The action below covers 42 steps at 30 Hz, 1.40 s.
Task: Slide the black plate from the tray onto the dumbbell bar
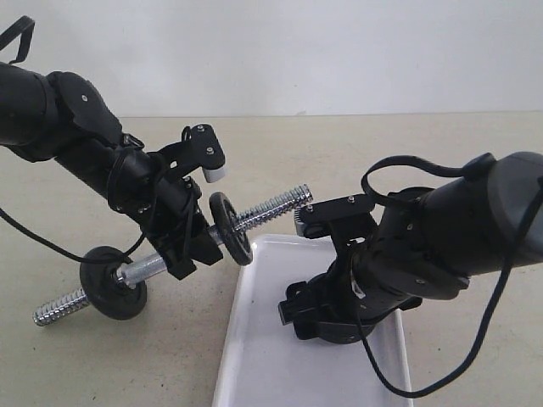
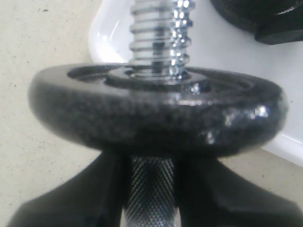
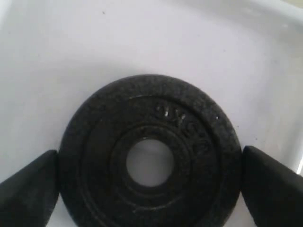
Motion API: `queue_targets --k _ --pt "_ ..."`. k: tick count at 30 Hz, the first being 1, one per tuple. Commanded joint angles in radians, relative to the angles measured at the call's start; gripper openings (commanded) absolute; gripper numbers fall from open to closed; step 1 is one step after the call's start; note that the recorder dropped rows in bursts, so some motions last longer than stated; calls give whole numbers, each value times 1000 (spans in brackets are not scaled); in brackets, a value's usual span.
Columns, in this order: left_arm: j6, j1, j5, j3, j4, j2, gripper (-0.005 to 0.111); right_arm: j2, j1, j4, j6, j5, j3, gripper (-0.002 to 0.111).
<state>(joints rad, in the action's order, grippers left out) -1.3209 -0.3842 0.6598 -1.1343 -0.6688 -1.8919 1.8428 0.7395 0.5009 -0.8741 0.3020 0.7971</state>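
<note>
My right gripper [image 3: 149, 161] pinches the black plate [image 3: 94, 142], which lies flat in the tray [image 3: 47, 56]. My left gripper [image 1: 182, 242] clamps the tilted dumbbell bar [image 1: 271, 208]. I judge this the pickup step. Next I should lift the plate and line its hole up with the bar.

Dumbbell bar [image 1: 271, 208], tilted, in left gripper [image 1: 185, 244].
Two black discs [image 1: 231, 227] on it; right gripper [image 1: 327, 326] down in tray [image 1: 254, 348], bench's near edge.

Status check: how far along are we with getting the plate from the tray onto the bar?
Done: the left gripper clamps the dumbbell bar, held tilted and already carrying two discs. In hand: the right gripper is down in the tray, fingers flanking the black plate, which lies flat; firm grip uncertain. Left: lift it and thread it onto the bar.
</note>
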Motion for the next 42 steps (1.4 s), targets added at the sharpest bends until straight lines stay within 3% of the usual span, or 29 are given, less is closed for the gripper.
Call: queue_targets --k 1,11,33,42 --pt "6 -5 10 -17 -67 44 4 50 -2 -47 -6 83 -37 0" --pt "6 -5 14 -17 -67 44 4 36 -2 -47 26 67 -37 0" --pt "26 -5 26 -17 -10 69 4 -391 -73 -78 270 106 -37 0" --pt "26 -5 28 -17 -1 69 4 -526 -73 -394 608 87 -22 0"
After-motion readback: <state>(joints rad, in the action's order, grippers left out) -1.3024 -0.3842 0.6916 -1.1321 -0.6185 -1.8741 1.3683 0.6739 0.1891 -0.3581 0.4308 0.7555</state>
